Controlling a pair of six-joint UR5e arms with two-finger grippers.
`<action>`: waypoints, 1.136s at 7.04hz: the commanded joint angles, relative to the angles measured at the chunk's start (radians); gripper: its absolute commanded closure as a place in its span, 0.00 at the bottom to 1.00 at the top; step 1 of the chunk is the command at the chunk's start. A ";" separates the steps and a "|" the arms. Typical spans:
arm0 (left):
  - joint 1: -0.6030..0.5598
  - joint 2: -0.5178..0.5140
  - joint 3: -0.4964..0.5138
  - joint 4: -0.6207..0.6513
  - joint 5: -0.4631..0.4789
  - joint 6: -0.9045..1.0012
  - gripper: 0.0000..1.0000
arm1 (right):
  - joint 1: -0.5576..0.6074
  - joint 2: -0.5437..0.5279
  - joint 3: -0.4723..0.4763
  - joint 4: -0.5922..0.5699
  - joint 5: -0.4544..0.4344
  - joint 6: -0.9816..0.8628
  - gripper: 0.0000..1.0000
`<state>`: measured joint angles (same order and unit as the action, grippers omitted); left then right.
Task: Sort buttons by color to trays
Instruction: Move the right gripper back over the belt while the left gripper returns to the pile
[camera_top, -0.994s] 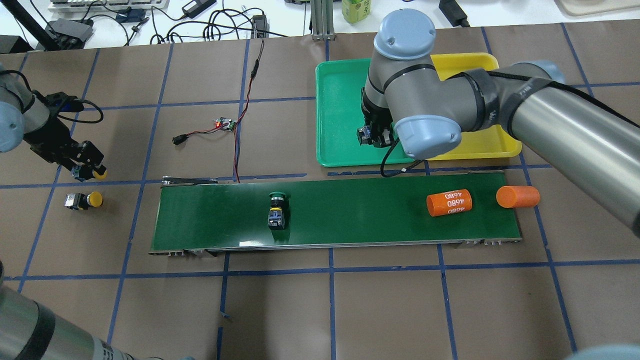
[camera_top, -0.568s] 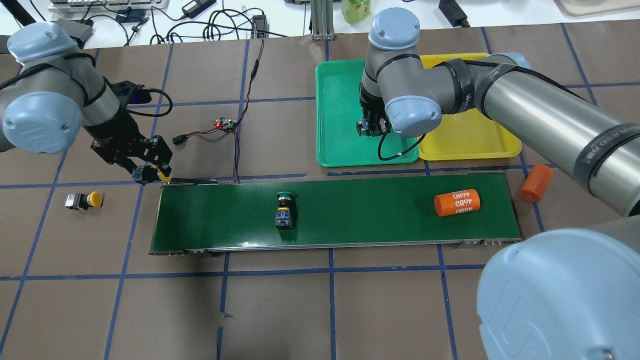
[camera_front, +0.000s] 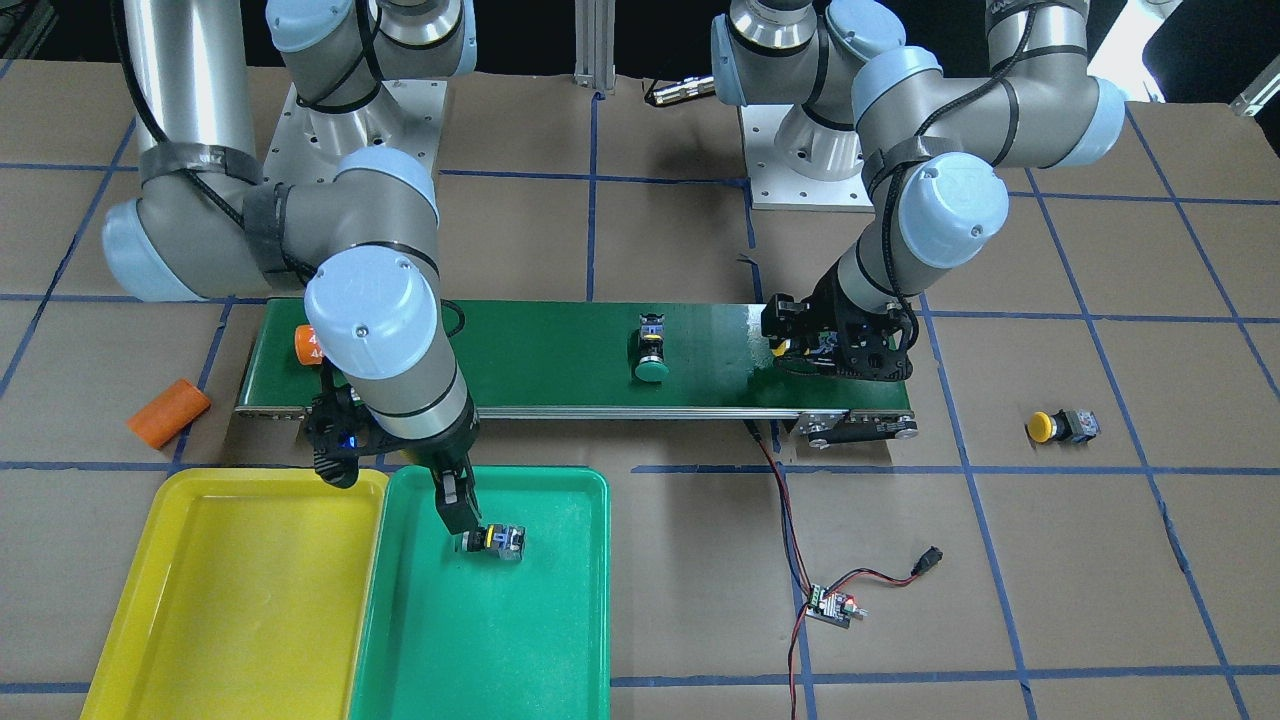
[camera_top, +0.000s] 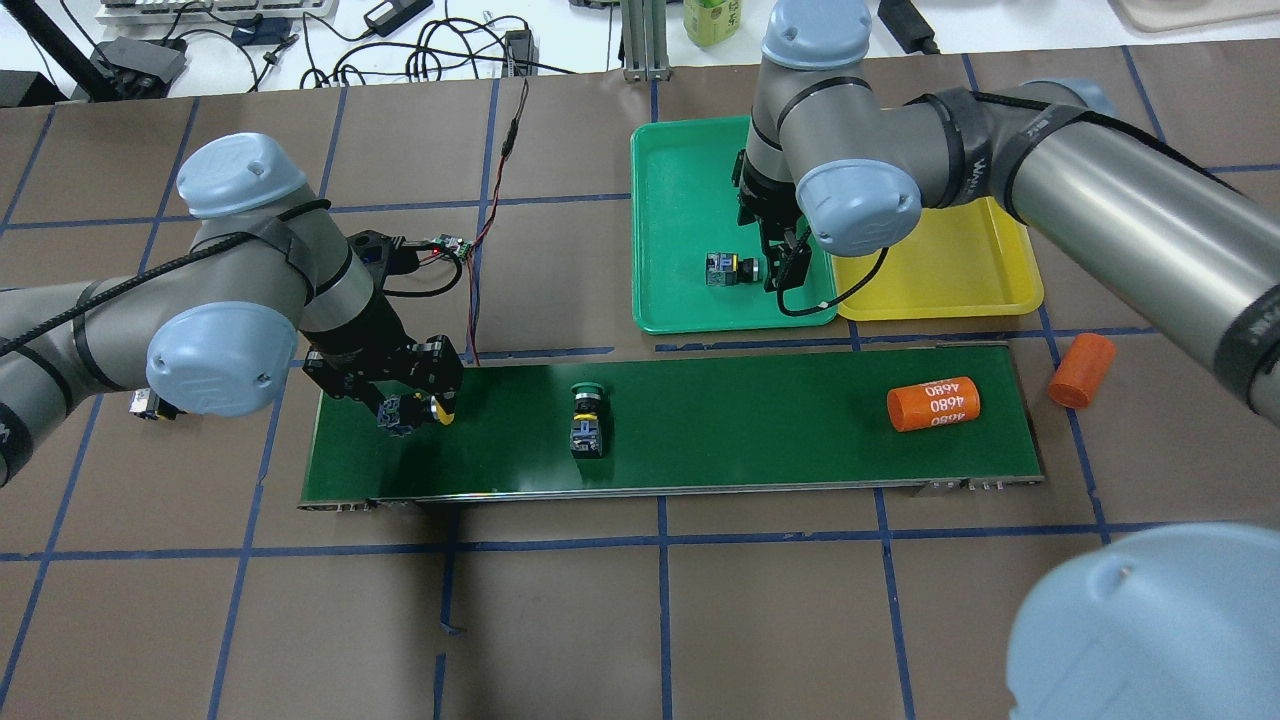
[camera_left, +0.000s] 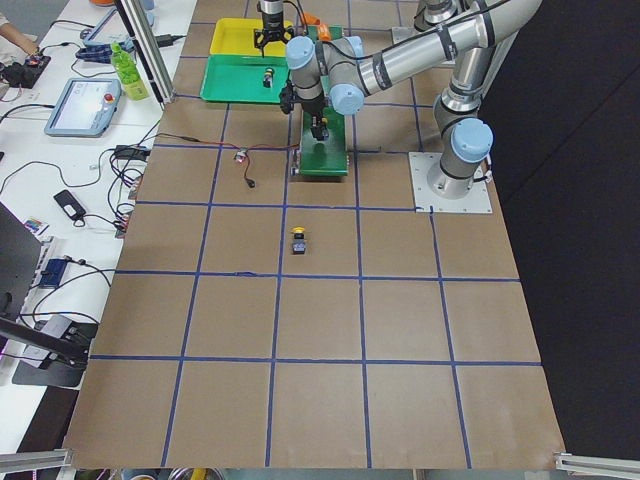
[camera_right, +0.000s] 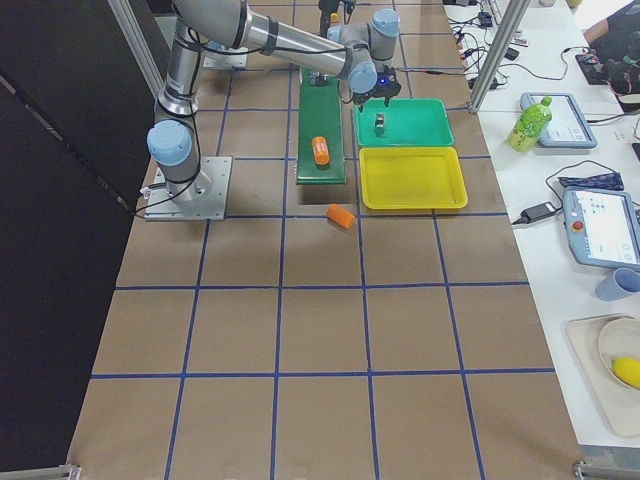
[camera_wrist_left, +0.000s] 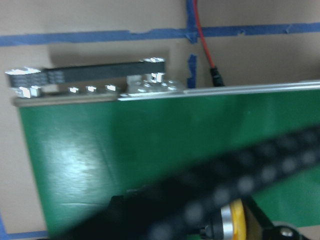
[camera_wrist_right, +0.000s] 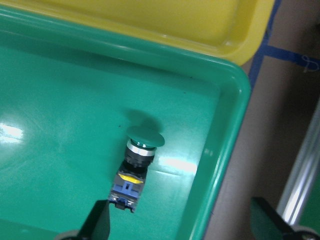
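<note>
L jaws, clamping yellow btn (camera_top: 437, 410), moved over belt (camera_top: 750, 435); R jaws spread, clear of green btn (camera_top: 722, 269).

Robotics lab, grid-taped table (camera_top: 560, 620), teach pendant (camera_right: 600, 222)

Four buttons (camera_top: 587, 425) (camera_top: 727, 269) (camera_top: 436, 409) (camera_front: 1062, 426), two trays (camera_front: 230, 590) (camera_front: 480, 640), two orange cylinders (camera_top: 933, 404) (camera_top: 1081, 369).

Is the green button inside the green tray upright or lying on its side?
Lying on its side: the green button rests lengthwise on the green tray floor, cap facing sideways.
</note>
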<state>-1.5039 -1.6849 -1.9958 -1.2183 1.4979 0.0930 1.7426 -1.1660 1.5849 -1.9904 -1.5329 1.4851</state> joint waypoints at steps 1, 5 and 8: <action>-0.010 -0.015 -0.011 0.049 0.002 -0.027 0.00 | 0.002 -0.175 0.132 0.116 -0.003 -0.131 0.00; 0.095 0.007 0.063 0.037 0.008 -0.001 0.00 | -0.008 -0.452 0.280 0.283 -0.023 -0.780 0.00; 0.357 -0.132 0.202 0.032 0.134 0.285 0.00 | -0.006 -0.488 0.280 0.353 -0.072 -0.957 0.00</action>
<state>-1.2450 -1.7562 -1.8330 -1.1907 1.5669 0.2501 1.7357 -1.6472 1.8651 -1.6764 -1.6026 0.5686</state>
